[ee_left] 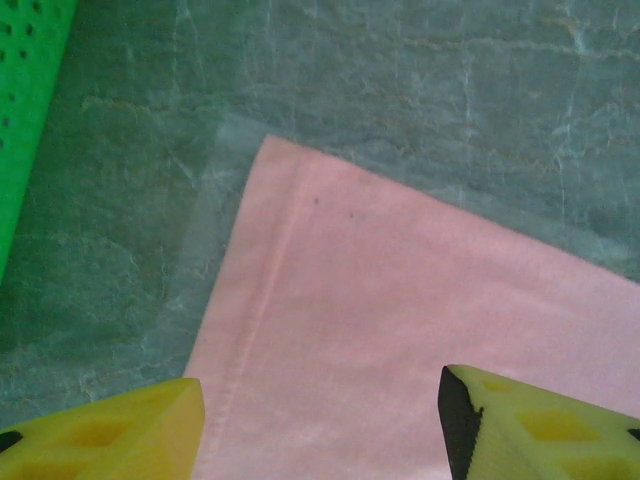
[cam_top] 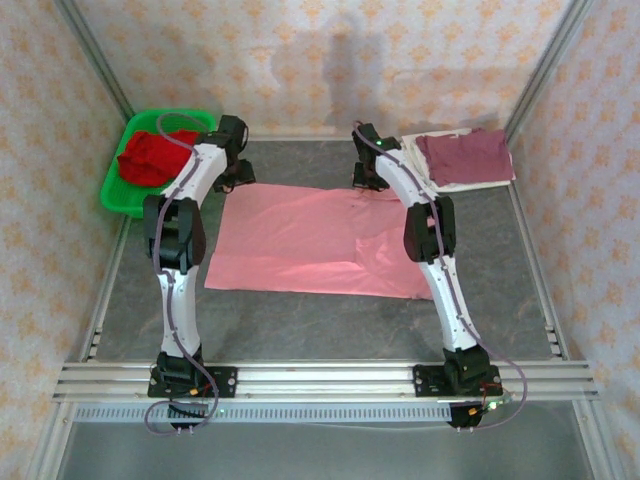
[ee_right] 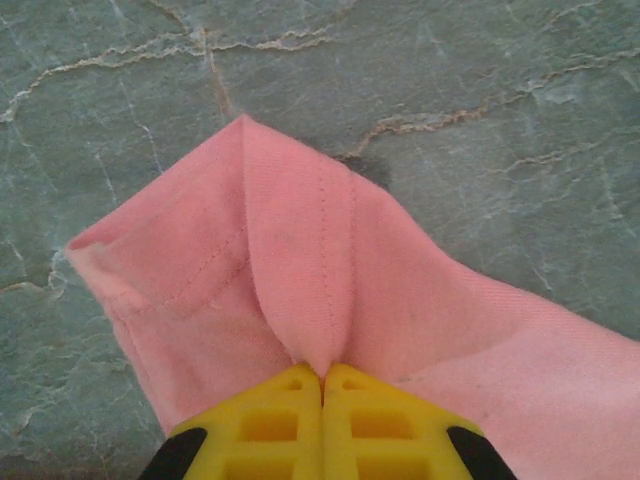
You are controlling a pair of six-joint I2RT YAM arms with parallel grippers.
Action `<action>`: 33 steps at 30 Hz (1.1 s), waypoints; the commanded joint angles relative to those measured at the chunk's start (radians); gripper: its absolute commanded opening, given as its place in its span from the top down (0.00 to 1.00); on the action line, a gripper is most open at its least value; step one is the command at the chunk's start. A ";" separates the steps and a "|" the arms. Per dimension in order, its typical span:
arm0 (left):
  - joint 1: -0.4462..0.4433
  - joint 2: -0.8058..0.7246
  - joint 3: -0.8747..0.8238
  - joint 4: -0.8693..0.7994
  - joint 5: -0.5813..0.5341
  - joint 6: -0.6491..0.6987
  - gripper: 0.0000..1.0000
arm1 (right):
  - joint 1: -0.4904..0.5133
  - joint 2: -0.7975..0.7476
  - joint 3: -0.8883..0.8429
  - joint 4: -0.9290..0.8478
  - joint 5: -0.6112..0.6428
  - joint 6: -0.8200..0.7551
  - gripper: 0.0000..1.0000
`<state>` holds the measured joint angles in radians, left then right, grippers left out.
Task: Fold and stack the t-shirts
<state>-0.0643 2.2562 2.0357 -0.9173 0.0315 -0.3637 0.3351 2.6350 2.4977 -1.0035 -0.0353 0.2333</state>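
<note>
Found the salmon-pink t-shirt spread flat across the middle of the counter. Found the right gripper clamped tight on a raised pinch of stitched pink hem, on the shirt's upper edge, right of centre in the top view. Found the left gripper with jaws parted wide, straddling the shirt's upper left corner, holding nothing; possibly brushing the cloth, though hard to tell from the wrist view. Noted a red t-shirt in the green basket at upper left. Noted a maroon t-shirt on an off-white one at upper right, that pile close beside the pink shirt.

Judged the step in hand as taking hold of the top edge at two places, ready for a fold. Needed, for doing it well:
- the left jaws lowered over the corner, with the hem well inside, then closed as firmly as the right;
- both holds lifted level and together, without stretching the cloth between them;
- the edge carried toward the bottom of the frame and laid edge to edge, avoiding a skewed crease.
</note>
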 commanded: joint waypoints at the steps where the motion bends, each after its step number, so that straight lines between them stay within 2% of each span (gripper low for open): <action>1: 0.012 0.077 0.100 -0.098 -0.064 0.026 0.36 | 0.004 -0.108 0.018 -0.056 0.059 -0.012 1.00; 12: 0.036 0.239 0.340 -0.184 -0.072 0.040 0.36 | 0.006 -0.181 0.023 -0.085 0.058 -0.030 1.00; 16: 0.056 0.283 0.376 -0.193 -0.053 0.039 0.37 | 0.006 -0.220 0.021 -0.098 0.089 -0.044 1.00; 20: 0.064 0.298 0.375 -0.196 -0.038 0.045 0.37 | 0.006 -0.231 0.011 -0.098 0.099 -0.062 0.82; 22: 0.064 0.299 0.369 -0.195 -0.032 0.048 0.37 | 0.006 -0.217 0.010 -0.091 0.081 -0.073 0.80; 27: 0.064 0.287 0.353 -0.192 -0.042 0.060 0.37 | 0.002 -0.178 0.010 -0.084 0.053 -0.067 1.00; 28: 0.064 0.284 0.353 -0.190 -0.039 0.061 0.37 | 0.001 -0.172 0.010 -0.082 0.052 -0.066 1.00; 29: 0.064 0.284 0.353 -0.188 -0.033 0.064 0.37 | 0.002 -0.169 0.009 -0.083 0.048 -0.066 0.99; 31: 0.064 0.288 0.353 -0.179 -0.012 0.071 0.37 | 0.002 -0.168 -0.009 -0.073 0.040 -0.062 0.82; 33: 0.064 0.294 0.353 -0.177 0.011 0.072 0.37 | 0.002 -0.166 -0.033 -0.059 0.021 -0.063 0.76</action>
<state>-0.0017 2.5427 2.3833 -1.0740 0.0151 -0.3122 0.3359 2.4565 2.4874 -1.0702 -0.0029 0.1699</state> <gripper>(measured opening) 0.632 0.229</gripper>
